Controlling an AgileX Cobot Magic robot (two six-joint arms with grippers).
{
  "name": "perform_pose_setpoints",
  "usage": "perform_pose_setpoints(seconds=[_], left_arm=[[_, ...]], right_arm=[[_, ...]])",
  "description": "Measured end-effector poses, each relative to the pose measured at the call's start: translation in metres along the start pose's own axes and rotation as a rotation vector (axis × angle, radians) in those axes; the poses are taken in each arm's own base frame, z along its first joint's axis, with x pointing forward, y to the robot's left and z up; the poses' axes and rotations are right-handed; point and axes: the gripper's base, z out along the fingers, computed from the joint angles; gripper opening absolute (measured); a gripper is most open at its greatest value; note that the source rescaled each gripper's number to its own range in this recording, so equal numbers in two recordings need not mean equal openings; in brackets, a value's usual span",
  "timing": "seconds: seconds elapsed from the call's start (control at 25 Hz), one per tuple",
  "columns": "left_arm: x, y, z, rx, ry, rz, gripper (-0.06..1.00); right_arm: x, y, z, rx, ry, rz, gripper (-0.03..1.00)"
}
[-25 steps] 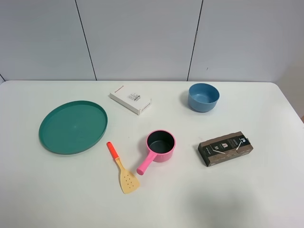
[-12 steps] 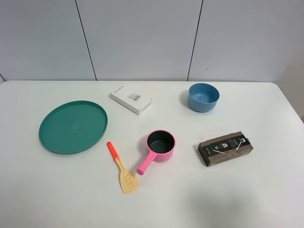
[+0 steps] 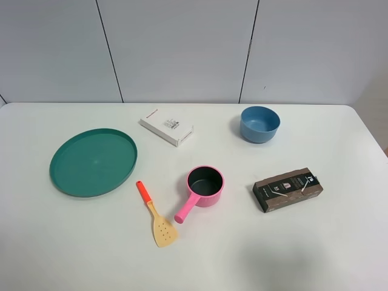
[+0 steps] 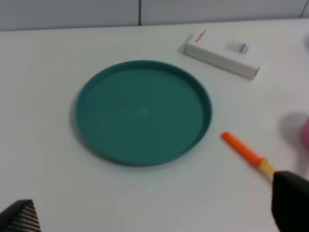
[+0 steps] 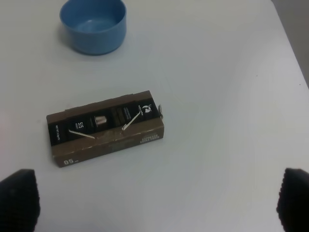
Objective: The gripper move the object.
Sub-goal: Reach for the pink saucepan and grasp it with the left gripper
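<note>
No object is shifting since the earlier frames. From high up, the pink saucepan point(image 3: 205, 183) is sitting mid-table point(image 3: 339, 242), its handle point(image 3: 187, 208) pointing toward the near edge, likely an easy grasp; no arm is showing. In the left wrist view, the left gripper point(image 4: 154, 212) is hanging spread wide and empty near the green plate point(image 4: 143, 111). In the right wrist view, the right gripper point(image 5: 154, 200) is gaping empty before the brown box point(image 5: 106, 128), seemingly readied for approach.

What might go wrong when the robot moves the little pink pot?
The pink saucepan has its handle pointing toward the orange-handled spatula lying close by, so a reach for the handle might knock the spatula. The brown box lies on the pan's other side; sliding the pan that way might bump it. Lifted by its thin handle alone, the pan might tip.
</note>
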Motion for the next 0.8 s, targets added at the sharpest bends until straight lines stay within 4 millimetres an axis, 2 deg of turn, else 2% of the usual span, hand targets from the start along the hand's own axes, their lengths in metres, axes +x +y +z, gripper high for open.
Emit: perform_pose_setpoints(seconds=[0.16, 0.32, 0.56, 0.8], left_arm=[[-0.016, -0.009, -0.006, 0.079, -0.047, -0.130, 0.95], [-0.041, -0.017, -0.006, 0.153, -0.055, -0.174, 0.95], [-0.085, -0.028, 0.000, 0.238, -0.075, -0.110, 0.95], [-0.123, -0.038, 0.020, 0.339, -0.070, 0.023, 0.95]], right_arm=[[0.000, 0.000, 0.000, 0.000, 0.000, 0.000, 1.00], [0.000, 0.000, 0.000, 0.000, 0.000, 0.000, 1.00], [0.000, 0.000, 0.000, 0.000, 0.000, 0.000, 1.00], [0.000, 0.000, 0.000, 0.000, 0.000, 0.000, 1.00]])
